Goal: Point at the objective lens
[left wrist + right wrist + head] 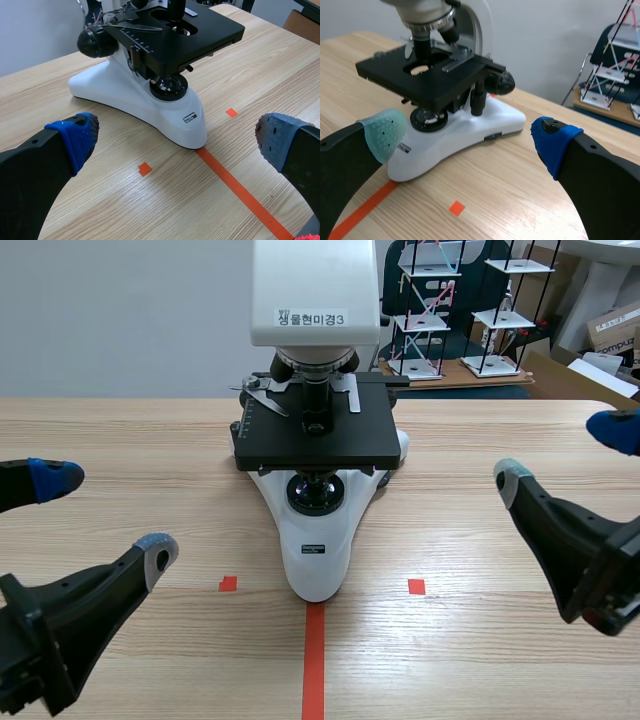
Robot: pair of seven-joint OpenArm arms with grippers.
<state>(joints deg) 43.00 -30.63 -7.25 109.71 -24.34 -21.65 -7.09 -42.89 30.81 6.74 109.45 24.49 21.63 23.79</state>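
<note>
- The objective lens (pixel 317 400), a short black barrel, hangs from the turret under the white head of the microscope (pixel 318 560). It points straight down at the middle of the black stage (pixel 270 445), on the table's centre line and well ahead of both my grippers.
- I judge it a rigid metal tube with fragile glass at its lower end, screwed into a turret that may click round if nudged. The job is to point, so I want no grip at all (if anything touches, let it be the barrel's side, never the glass).
- The stand looks heavy and broad-footed, unlikely to slide on the wooden table (pixel 480 640).
- The left gripper (pixel 105 517) hangs low beside the red tape line (pixel 314 670), fingers spread wide and holding nothing.
- The right gripper (pixel 562 452) hangs on the other side of the base, fingers likewise wide apart and empty.
- Hard to read: the head hides the turret's upper part in the scene view, and I see the neighbouring objectives only partly, from the right wrist.
- The left wrist view cuts the barrel off, showing only its lower end.
- I cannot tell how much gap lies between the lens tip and the stage.
</note>
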